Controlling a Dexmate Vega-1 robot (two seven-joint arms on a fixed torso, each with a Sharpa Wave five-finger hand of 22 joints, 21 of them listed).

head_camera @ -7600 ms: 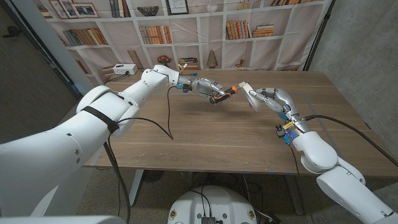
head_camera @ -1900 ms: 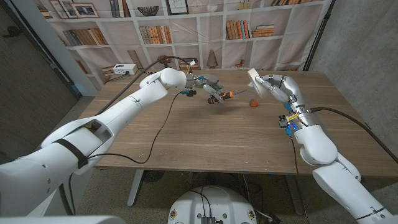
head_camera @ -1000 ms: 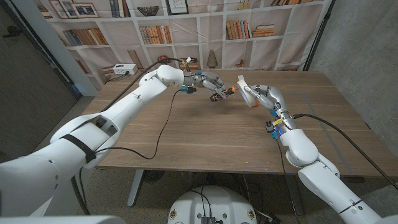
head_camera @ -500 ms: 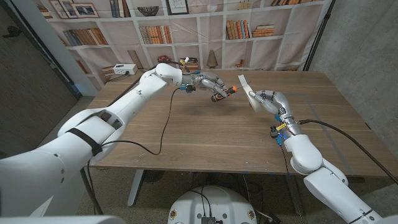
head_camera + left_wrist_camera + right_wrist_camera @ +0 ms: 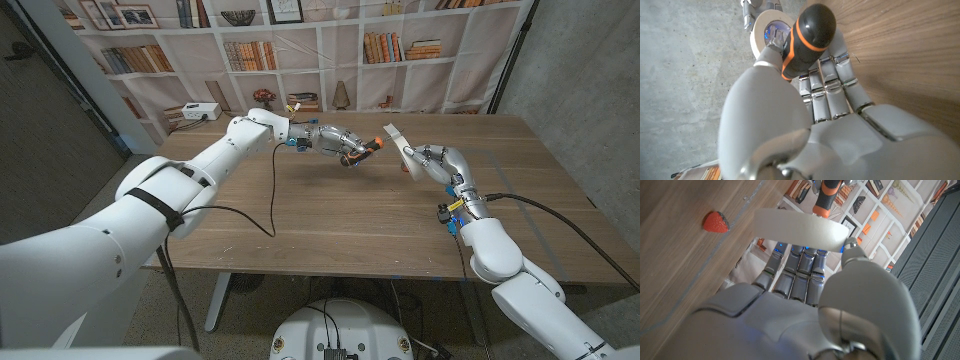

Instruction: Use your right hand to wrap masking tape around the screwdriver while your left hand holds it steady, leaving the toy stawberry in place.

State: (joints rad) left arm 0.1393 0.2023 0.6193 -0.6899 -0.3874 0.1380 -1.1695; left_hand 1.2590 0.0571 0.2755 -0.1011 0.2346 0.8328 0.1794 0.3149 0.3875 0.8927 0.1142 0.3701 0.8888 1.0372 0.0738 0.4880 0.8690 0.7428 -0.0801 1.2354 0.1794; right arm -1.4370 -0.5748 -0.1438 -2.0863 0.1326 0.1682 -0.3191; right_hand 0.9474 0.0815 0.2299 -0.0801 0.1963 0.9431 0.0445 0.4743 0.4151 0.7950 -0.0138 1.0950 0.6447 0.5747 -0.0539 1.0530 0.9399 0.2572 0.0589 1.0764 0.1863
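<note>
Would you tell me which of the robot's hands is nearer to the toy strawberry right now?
The right hand. It holds the masking tape well above the toy strawberry lying on the table, while the left hand grips the screwdriver farther off, beyond the tape.

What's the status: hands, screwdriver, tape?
Left hand holds screwdriver above the table. Right hand holds masking tape roll beside its tip. Toy strawberry on the table, not in the way.
</note>
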